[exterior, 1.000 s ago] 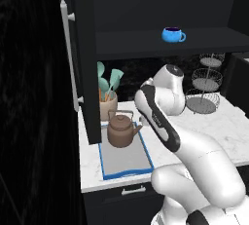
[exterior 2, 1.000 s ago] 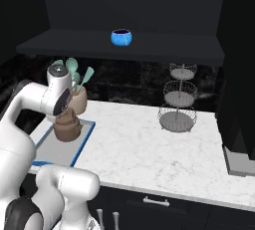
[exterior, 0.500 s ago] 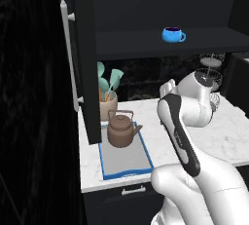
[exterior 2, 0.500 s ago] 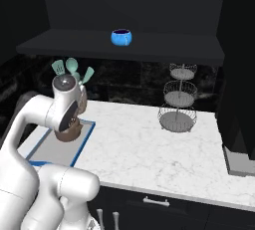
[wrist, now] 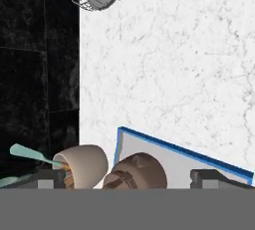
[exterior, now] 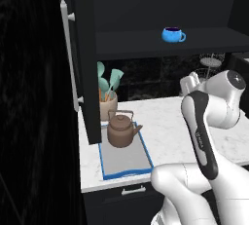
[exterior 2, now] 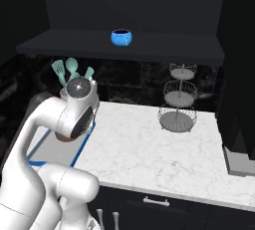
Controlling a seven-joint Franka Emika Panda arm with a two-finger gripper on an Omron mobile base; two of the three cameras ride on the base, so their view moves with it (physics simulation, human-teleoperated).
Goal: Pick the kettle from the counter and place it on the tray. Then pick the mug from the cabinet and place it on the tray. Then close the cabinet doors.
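Note:
The brown kettle stands upright on the blue-rimmed tray, at its far end. In the hand view the kettle lies below and apart from my gripper. The gripper is open, and its two dark fingertips stand wide with nothing held. The blue mug sits on the shelf of the black cabinet; the right base view also has the mug. The left cabinet door hangs open with its silver bar handle showing. My arm hides most of the kettle in the right base view.
A beige utensil pot with teal spatulas stands just behind the tray. A tiered wire rack sits at the back of the white marble counter. The right cabinet door stands open at the right. Dark drawers run below the counter.
My arm has swung up and to the right, away from the kettle. The kettle stays on the tray. The gripper has stayed open.

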